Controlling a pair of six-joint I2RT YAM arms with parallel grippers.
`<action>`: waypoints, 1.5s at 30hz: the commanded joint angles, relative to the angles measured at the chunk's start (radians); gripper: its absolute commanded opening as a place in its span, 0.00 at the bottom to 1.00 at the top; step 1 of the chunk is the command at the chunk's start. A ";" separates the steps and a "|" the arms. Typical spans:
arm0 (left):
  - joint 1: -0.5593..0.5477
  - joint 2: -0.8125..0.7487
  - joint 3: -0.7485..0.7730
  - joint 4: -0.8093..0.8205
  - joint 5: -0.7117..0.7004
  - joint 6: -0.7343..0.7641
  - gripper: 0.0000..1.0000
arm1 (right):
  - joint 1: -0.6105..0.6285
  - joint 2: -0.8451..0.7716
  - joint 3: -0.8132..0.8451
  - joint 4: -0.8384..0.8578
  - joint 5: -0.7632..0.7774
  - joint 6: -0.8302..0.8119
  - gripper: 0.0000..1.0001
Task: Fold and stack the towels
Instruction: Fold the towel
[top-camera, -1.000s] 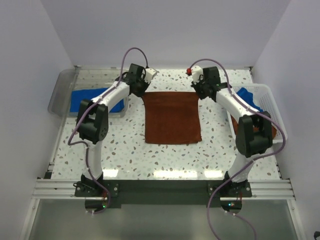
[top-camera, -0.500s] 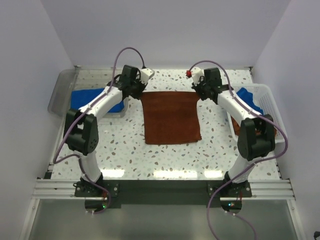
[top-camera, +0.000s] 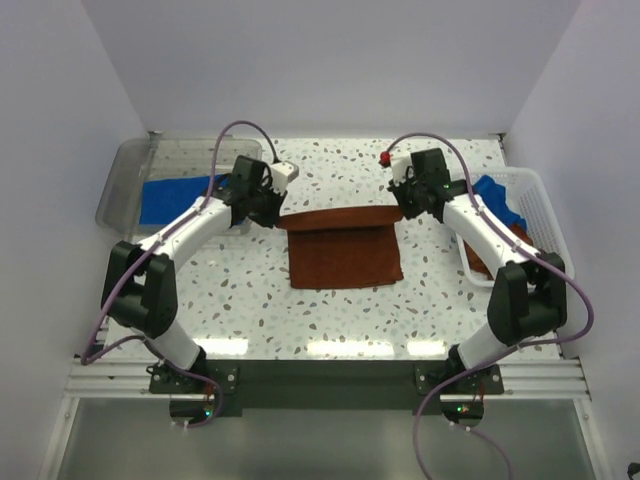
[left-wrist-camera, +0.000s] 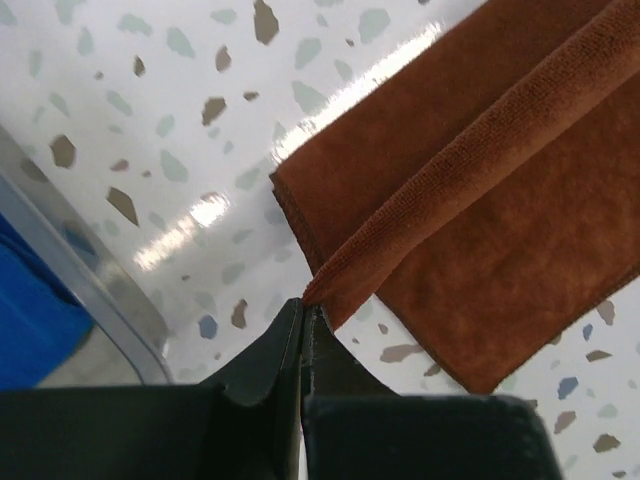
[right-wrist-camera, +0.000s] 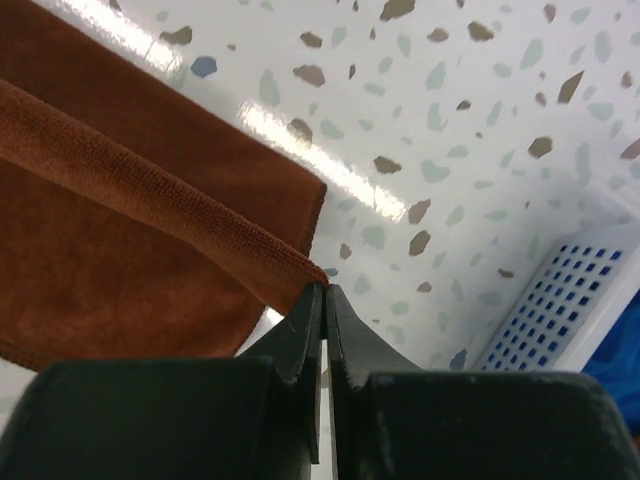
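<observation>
A rust-brown towel (top-camera: 345, 255) lies mid-table with its far edge lifted and drawn toward the near side, forming a raised fold (top-camera: 340, 220). My left gripper (top-camera: 279, 220) is shut on the far-left corner of that towel (left-wrist-camera: 318, 285). My right gripper (top-camera: 400, 213) is shut on the far-right corner (right-wrist-camera: 318, 275). In both wrist views the lifted edge (left-wrist-camera: 470, 150) (right-wrist-camera: 140, 175) stretches taut above the lower layer. A blue towel (top-camera: 175, 193) lies in the clear tray at left. Blue (top-camera: 497, 196) and brown (top-camera: 480, 262) towels sit in the white basket at right.
The clear plastic tray (top-camera: 125, 170) stands at the far left; its rim (left-wrist-camera: 90, 290) shows close to the left gripper. The white mesh basket (top-camera: 540, 215) stands at the right edge, its wall (right-wrist-camera: 570, 300) near the right gripper. The terrazzo table (top-camera: 240, 290) surrounds the towel.
Both grippers have lifted the towel's far edge and carried it toward the near side, so the flat towel now has a raised fold. Both arms have drawn back.
</observation>
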 joint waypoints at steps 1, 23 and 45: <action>-0.002 -0.060 -0.066 -0.030 0.038 -0.062 0.00 | -0.001 -0.062 -0.058 -0.078 0.042 0.102 0.00; -0.086 -0.194 -0.215 -0.110 0.110 -0.242 0.00 | 0.001 -0.213 -0.278 -0.054 0.074 0.375 0.00; -0.165 -0.187 -0.392 -0.041 0.088 -0.326 0.47 | 0.018 -0.257 -0.381 -0.069 -0.033 0.469 0.39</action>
